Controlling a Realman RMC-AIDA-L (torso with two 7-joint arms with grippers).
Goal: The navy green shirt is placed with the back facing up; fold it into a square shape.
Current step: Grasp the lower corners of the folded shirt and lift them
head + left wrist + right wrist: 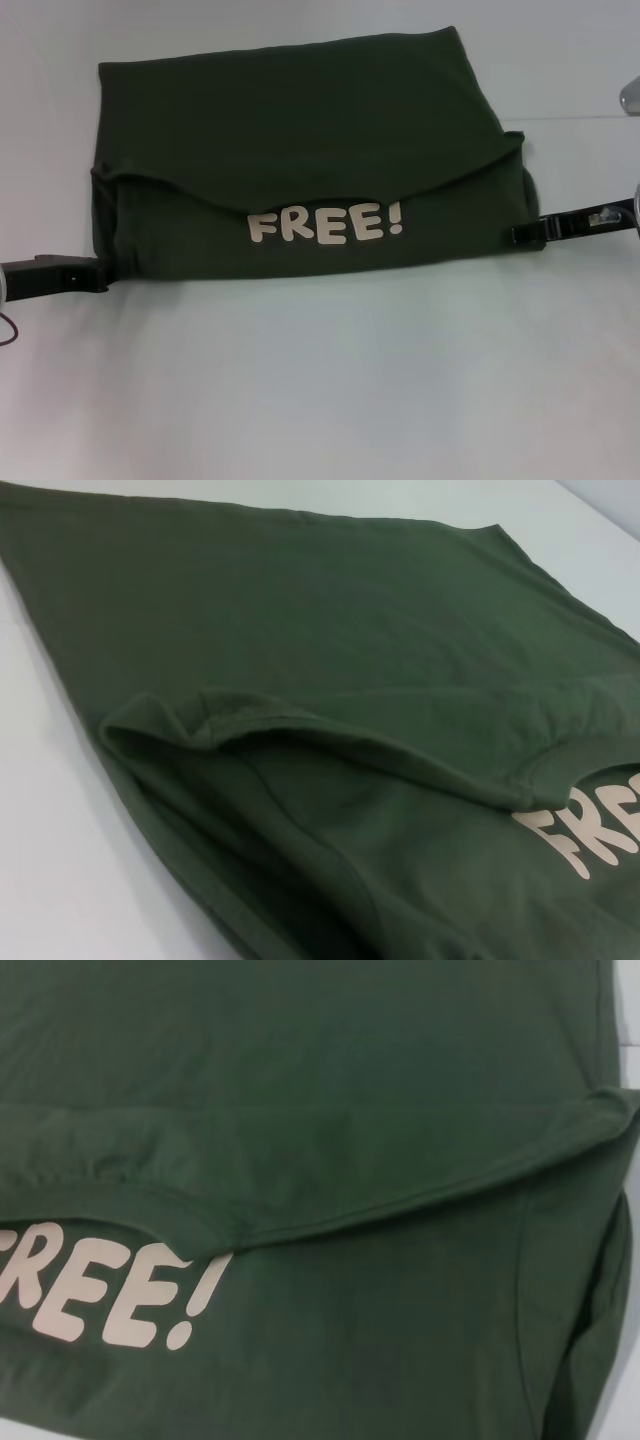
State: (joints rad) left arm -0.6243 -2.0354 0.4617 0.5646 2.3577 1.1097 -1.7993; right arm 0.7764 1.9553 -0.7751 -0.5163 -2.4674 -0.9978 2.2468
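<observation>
The navy green shirt [300, 130] lies on the white table, folded into a wide rectangle. A far layer is folded toward me over a near layer that shows cream "FREE!" lettering [325, 224]. My left gripper [98, 275] sits low at the shirt's near left corner, touching the cloth edge. My right gripper [517, 234] is at the shirt's near right edge. In the left wrist view the shirt [350, 630] fills the picture with a raised hem fold [250, 720]. In the right wrist view the shirt [350, 1060] shows the lettering [110, 1295] under the folded layer.
The white table [320, 380] stretches bare in front of the shirt toward me. A shiny metal part [630, 97] shows at the far right edge. A thin cable [8, 330] hangs by my left arm.
</observation>
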